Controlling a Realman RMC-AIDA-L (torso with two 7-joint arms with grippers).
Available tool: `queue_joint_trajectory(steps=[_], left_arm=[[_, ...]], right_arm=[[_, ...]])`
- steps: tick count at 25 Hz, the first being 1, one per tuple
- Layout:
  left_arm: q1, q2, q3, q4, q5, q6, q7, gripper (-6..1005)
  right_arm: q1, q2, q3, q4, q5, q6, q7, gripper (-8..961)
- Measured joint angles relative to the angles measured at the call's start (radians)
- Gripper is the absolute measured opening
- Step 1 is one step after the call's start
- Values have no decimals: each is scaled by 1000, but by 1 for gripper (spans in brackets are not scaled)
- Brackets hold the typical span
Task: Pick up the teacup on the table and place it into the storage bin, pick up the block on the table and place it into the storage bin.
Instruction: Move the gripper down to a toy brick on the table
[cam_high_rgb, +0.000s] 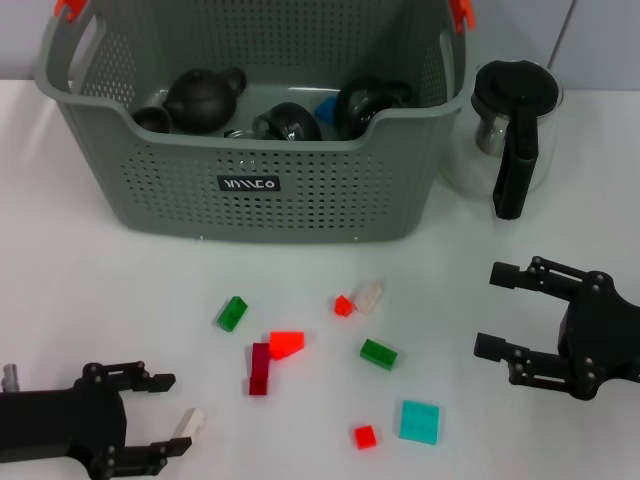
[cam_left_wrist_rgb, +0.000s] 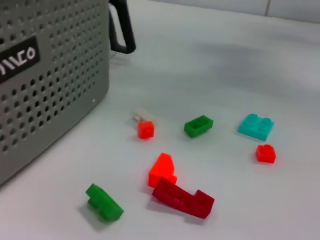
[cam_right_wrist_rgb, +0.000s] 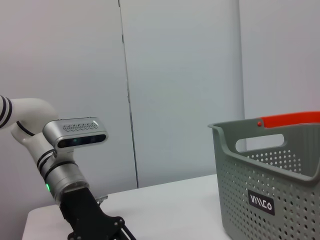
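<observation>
No teacup is seen on the tabletop (cam_high_rgb: 80, 300); dark tea ware already lies in the storage bin (cam_high_rgb: 300, 200) at upper centre, so the block step is judged in hand. Left tool (cam_high_rgb: 165, 415) at lower left is spread open around a white block (cam_high_rgb: 188, 422), not clamped. Right tool (cam_high_rgb: 505, 310) at right is wide open, empty. Other blocks, e.g. green block (cam_high_rgb: 232, 313), lie mid-frame. Next: closing on the white block, lifting to the bin.

glass jug (cam_high_rgb: 512, 125) with a black handle sitting right of the basket, plain pale wall (cam_right_wrist_rgb: 175, 75) behind
</observation>
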Motion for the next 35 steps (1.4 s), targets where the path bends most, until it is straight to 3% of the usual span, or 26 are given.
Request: queue_joint_trajectory(steps=[23, 35], left_arm=[[-62, -1, -12, 37, -63, -155, 19, 723], [-39, 3, -10, 11, -79, -29, 46, 722]], right_arm=[[-4, -1, 0, 2, -1, 0, -2, 824], [-5, -3, 1, 2, 0, 0, -1, 825]])
